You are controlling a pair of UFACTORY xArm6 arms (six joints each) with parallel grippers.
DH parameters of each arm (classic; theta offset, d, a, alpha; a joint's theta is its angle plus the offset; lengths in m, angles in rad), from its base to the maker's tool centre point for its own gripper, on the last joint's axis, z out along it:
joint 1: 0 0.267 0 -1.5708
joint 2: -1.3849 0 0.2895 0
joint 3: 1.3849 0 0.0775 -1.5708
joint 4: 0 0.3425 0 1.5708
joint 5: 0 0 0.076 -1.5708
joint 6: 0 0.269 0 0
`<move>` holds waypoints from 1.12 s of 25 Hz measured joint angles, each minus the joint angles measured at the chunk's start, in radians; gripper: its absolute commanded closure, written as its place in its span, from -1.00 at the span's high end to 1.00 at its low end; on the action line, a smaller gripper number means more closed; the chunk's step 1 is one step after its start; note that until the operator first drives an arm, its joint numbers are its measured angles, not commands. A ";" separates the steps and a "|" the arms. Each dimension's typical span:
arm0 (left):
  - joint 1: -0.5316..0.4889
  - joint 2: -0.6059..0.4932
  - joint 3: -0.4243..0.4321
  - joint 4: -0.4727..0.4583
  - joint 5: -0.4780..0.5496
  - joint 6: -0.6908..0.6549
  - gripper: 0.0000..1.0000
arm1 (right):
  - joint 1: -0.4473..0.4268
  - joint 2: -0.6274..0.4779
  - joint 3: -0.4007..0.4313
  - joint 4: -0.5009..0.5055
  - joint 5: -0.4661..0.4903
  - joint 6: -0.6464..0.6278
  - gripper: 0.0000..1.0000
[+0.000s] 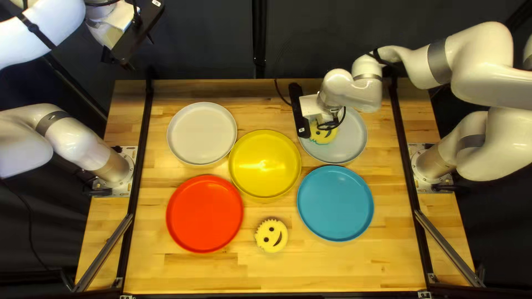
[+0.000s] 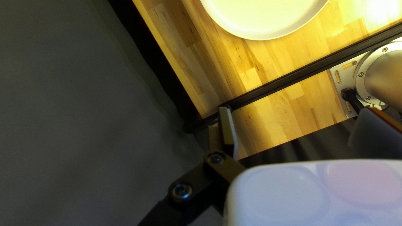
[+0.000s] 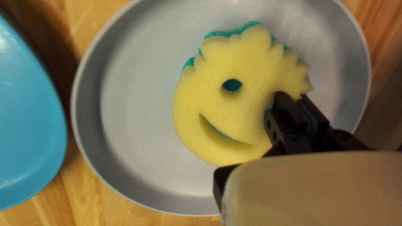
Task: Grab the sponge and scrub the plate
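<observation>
Right gripper [image 3: 291,97]: narrow, pinching the toothed smiley-face sponge [image 3: 217,102] by its margin, 1 finger apparently through an eye hole. Sponge is over the grey plate [image 3: 138,104], yellow face up, teal side down; full contact cannot be confirmed. Step in hand judged to be scrubbing. Recommended: light, even pressure, short overlapping strokes, wrist level, turning inside the raised rim. Hazards: off-centre hold may let the sponge pivot or tear; hard pushing may slide the plate. Nearest obstacles: blue plate [image 1: 335,203] and yellow plate [image 1: 265,163], both close beside. Further off: 2nd smiley-face sponge [image 1: 271,235], unused; red plate [image 1: 204,214]; white plate [image 1: 201,133]. Left gripper [image 2: 298,111]: fingers wide apart, holding nothing, clear of the work.
</observation>
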State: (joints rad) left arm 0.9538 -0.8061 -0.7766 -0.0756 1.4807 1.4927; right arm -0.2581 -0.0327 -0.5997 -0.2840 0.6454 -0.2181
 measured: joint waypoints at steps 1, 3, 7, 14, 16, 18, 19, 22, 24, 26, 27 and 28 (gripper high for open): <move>0.000 0.000 0.000 0.000 0.000 0.000 1.00 | 0.003 -0.008 0.003 0.005 0.003 -0.003 -1.00; 0.000 0.000 0.000 0.000 0.000 0.000 1.00 | 0.000 -0.029 0.006 0.032 0.019 -0.030 -1.00; 0.000 0.000 0.000 0.000 0.000 0.000 1.00 | -0.027 -0.066 0.000 0.122 0.063 -0.128 -1.00; 0.000 0.000 0.000 0.000 0.000 0.000 1.00 | -0.062 -0.129 -0.002 0.301 0.121 -0.298 -1.00; 0.000 0.000 0.000 0.000 0.000 0.000 1.00 | -0.063 -0.130 -0.001 0.306 0.123 -0.303 -1.00; 0.000 0.000 0.000 0.000 0.000 0.000 1.00 | -0.063 -0.131 -0.001 0.307 0.124 -0.304 -1.00; 0.000 0.000 0.000 0.000 0.000 0.000 1.00 | -0.063 -0.131 -0.001 0.307 0.124 -0.304 -1.00; 0.000 0.000 0.000 0.000 0.000 0.000 1.00 | -0.063 -0.131 -0.001 0.307 0.124 -0.304 -1.00; 0.000 0.000 0.000 0.000 0.000 0.000 1.00 | -0.063 -0.131 -0.001 0.307 0.124 -0.304 -1.00; 0.000 0.000 0.000 0.000 0.000 0.000 1.00 | -0.063 -0.131 -0.001 0.307 0.124 -0.304 -1.00; 0.000 0.000 0.000 0.000 0.000 0.000 1.00 | -0.063 -0.131 -0.001 0.308 0.124 -0.304 -1.00; 0.000 0.000 0.000 0.000 0.000 0.000 1.00 | -0.063 -0.131 -0.001 0.308 0.124 -0.304 -1.00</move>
State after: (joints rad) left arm 0.9538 -0.8061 -0.7766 -0.0756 1.4807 1.4927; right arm -0.3210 -0.1636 -0.6008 0.0235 0.7690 -0.5221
